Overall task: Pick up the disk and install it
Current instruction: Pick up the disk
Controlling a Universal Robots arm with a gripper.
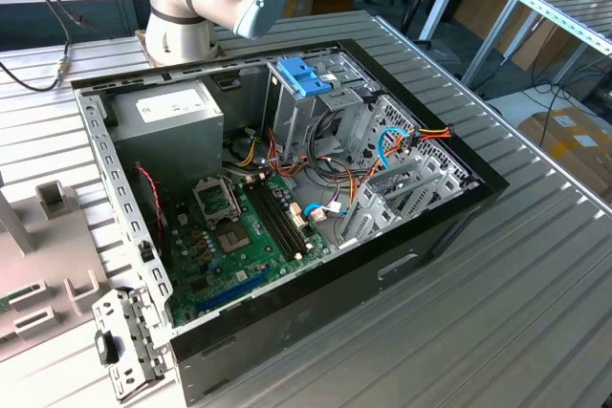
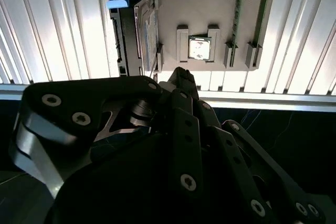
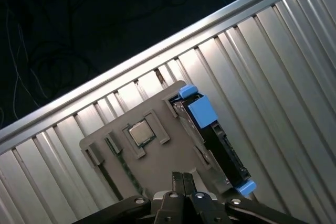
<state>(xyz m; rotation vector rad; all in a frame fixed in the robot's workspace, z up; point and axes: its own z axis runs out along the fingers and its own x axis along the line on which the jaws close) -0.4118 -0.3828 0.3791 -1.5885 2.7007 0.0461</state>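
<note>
The disk stands on edge in a slot of a grey holder plate, a dark flat drive with blue rails at both ends. In the second wrist view the disk shows its label side and a blue tab. My gripper hangs above the plate beside the disk, apart from it, its fingers pressed together with nothing between them. In the second wrist view the gripper tip sits over the plate's edge. The open computer case lies on the table with its drive cage near a blue latch.
A processor chip sits in a pocket of the holder plate. The ribbed aluminium table ends at an edge rail with dark floor beyond. In the case lie a grey power supply, the motherboard and loose cables.
</note>
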